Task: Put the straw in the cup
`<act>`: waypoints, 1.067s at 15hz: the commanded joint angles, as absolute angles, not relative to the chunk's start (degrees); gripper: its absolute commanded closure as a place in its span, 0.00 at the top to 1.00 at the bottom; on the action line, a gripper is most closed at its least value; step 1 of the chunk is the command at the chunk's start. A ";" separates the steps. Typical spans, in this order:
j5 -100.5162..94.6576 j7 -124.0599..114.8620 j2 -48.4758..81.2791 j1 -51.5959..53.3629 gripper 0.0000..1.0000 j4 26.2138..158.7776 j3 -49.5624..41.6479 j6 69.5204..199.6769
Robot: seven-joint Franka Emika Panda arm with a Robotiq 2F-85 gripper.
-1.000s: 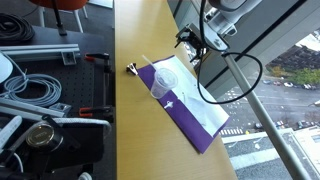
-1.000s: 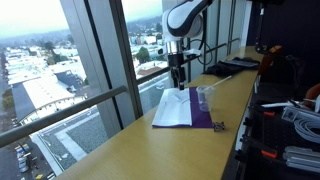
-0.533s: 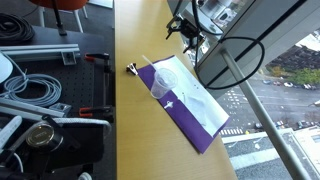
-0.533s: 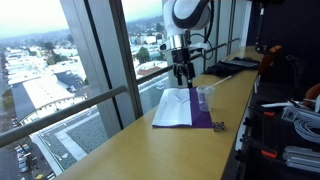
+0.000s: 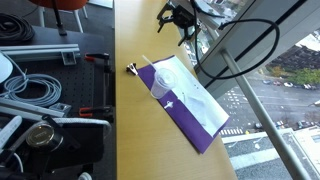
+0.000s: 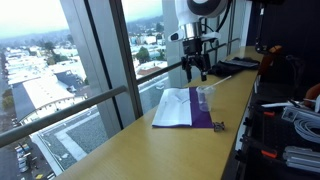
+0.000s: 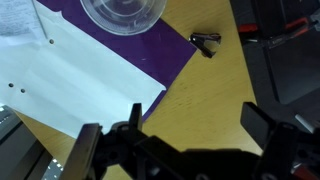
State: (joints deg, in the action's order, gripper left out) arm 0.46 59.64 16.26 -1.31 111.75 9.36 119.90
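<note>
The clear plastic cup [image 5: 163, 87] stands on a purple mat [image 5: 196, 137] on the wooden table. It also shows in an exterior view [image 6: 205, 97] and at the top edge of the wrist view [image 7: 123, 12]. A thin pale line by the mat's far corner looks like the straw [image 5: 147, 61]; I cannot make it out in the wrist view. My gripper [image 5: 178, 18] [image 6: 196, 70] hangs open and empty above the table beyond the mat, clear of the cup. In the wrist view its fingers [image 7: 265, 130] stand wide apart over bare wood.
A white paper sheet [image 7: 70, 85] lies on the mat. A small black-and-silver object [image 7: 206, 41] sits on the wood near the cup. Black cables [image 5: 235, 75] hang from the arm. Windows run along one table edge; cables and equipment [image 5: 35, 90] lie on the other side.
My gripper has risen and moved away from the mat toward the far end of the table. The cup, mat and straw have not moved.
</note>
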 commanded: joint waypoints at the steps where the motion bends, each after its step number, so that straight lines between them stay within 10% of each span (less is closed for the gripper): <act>1: 0.65 63.86 13.67 -1.55 1.00 116.98 8.19 124.30; 16: 1.01 73.11 -5.93 -1.72 1.00 135.67 1.46 127.34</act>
State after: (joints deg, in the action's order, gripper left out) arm 0.61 70.71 -2.13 -2.30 132.19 3.56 125.47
